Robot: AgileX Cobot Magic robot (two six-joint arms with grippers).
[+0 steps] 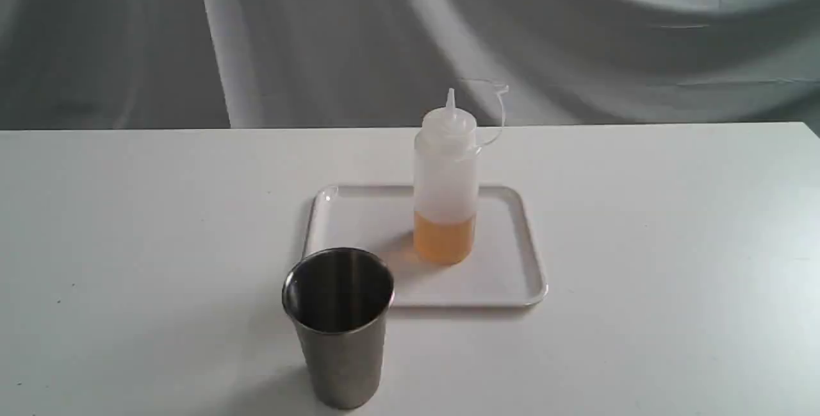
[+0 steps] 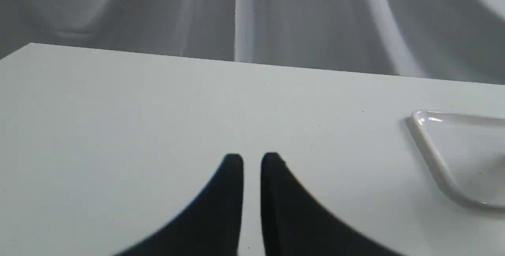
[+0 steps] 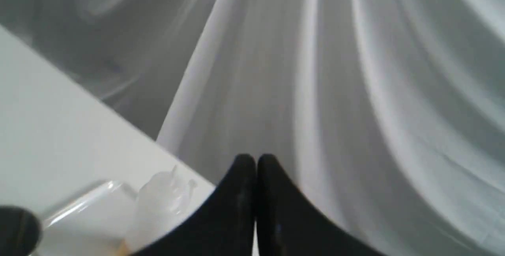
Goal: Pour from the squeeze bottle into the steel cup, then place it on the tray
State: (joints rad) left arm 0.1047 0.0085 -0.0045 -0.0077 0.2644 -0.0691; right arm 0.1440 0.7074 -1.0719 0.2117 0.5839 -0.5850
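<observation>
The left claw [image 2: 251,160] is hovering low over the bare white counter [image 2: 118,110], its two black fingers narrowed to a thin slit and gripping nothing, with a rounded corner of the tray [image 2: 434,153] lying close by. The right claw [image 3: 255,160] is pointing out past the counter's edge toward the grey draped cloth [image 3: 355,90], its fingers pressed together and likewise carrying nothing. From the exterior camera, the squeeze bottle [image 1: 446,185] is standing upright on the white tray, its base just toward 3 o'clock of the tray's middle. Amber liquid [image 1: 444,240] is filling roughly its bottom third. Its nozzle [image 1: 451,99] is aiming at 12 o'clock, and the small tethered cap [image 1: 502,89] is hanging out on its loop at 3 o'clock of the tip. The steel cup [image 1: 339,332] is standing upright on the counter at 7 o'clock from the bottle, off the tray and just beside the tray's 7 o'clock corner. Whether the two are touching cannot be told. The cup's inside is showing dark, and its contents cannot be made out.
</observation>
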